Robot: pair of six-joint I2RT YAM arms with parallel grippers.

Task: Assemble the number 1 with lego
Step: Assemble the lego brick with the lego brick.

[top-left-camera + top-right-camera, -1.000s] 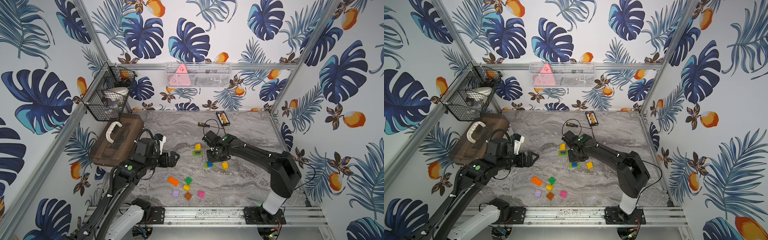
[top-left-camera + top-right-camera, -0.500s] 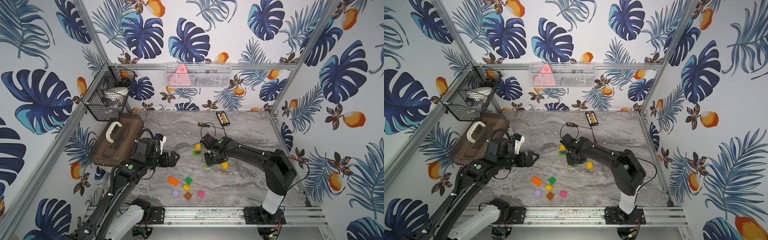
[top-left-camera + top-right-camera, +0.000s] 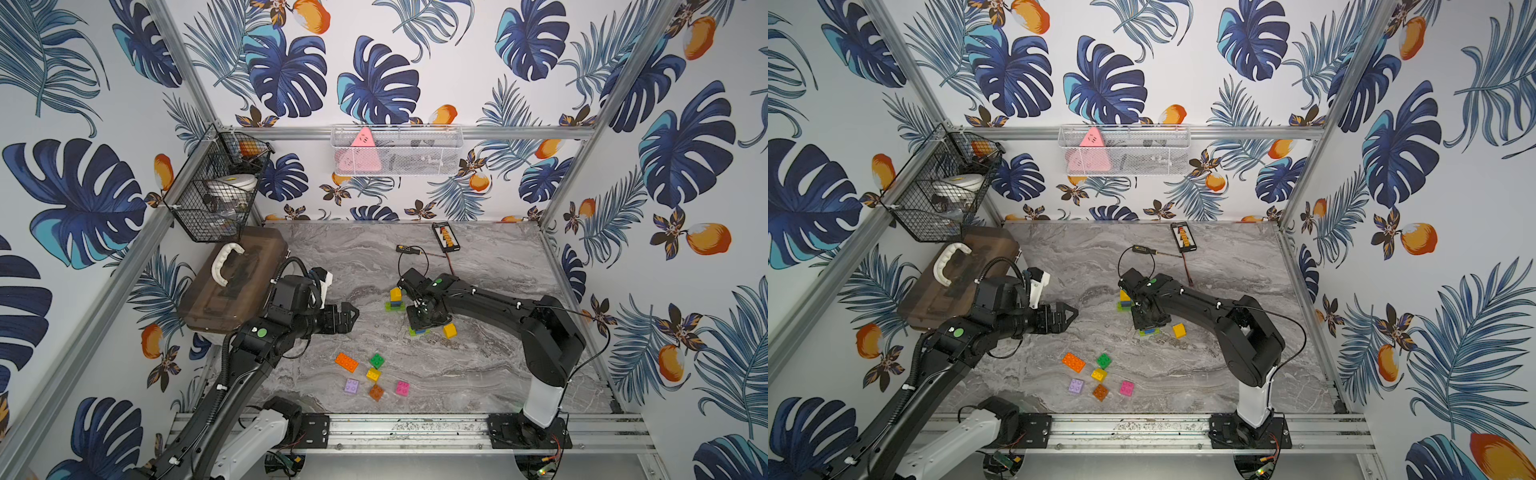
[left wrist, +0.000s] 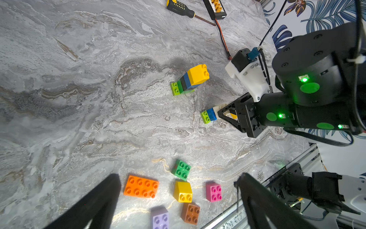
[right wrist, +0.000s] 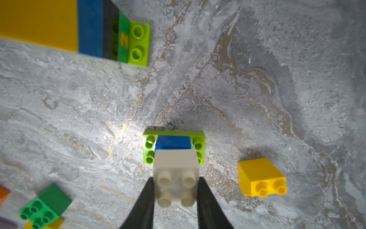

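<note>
My right gripper [image 5: 176,190] is shut on a white 2x2 lego brick [image 5: 176,172]. The white brick is just above a blue brick [image 5: 173,141], which stands on a lime plate [image 5: 148,146]. Both top views show this gripper [image 3: 422,326] [image 3: 1150,326] pointing down mid-table. Behind it stands a taller stack [image 3: 395,297] [image 4: 195,78] of yellow, blue, black and green on a lime base. A loose yellow brick [image 3: 449,330] [image 5: 259,176] lies beside it. My left gripper [image 3: 351,318] [image 4: 178,176] hangs open over several loose bricks: orange 2x4 [image 4: 141,187], green [image 4: 182,170], yellow [image 4: 183,191], pink [image 4: 213,192], purple [image 4: 160,218].
A brown case with a white handle [image 3: 237,282] fills the left side by my left arm. A screwdriver [image 3: 409,249] and a charger board with cable [image 3: 445,237] lie at the back. Wire baskets [image 3: 216,187] hang on the walls. A metal rail [image 3: 415,428] runs along the front.
My right gripper has come down over the short blue-and-lime stack, keeping the white brick. The left arm has stayed still.
</note>
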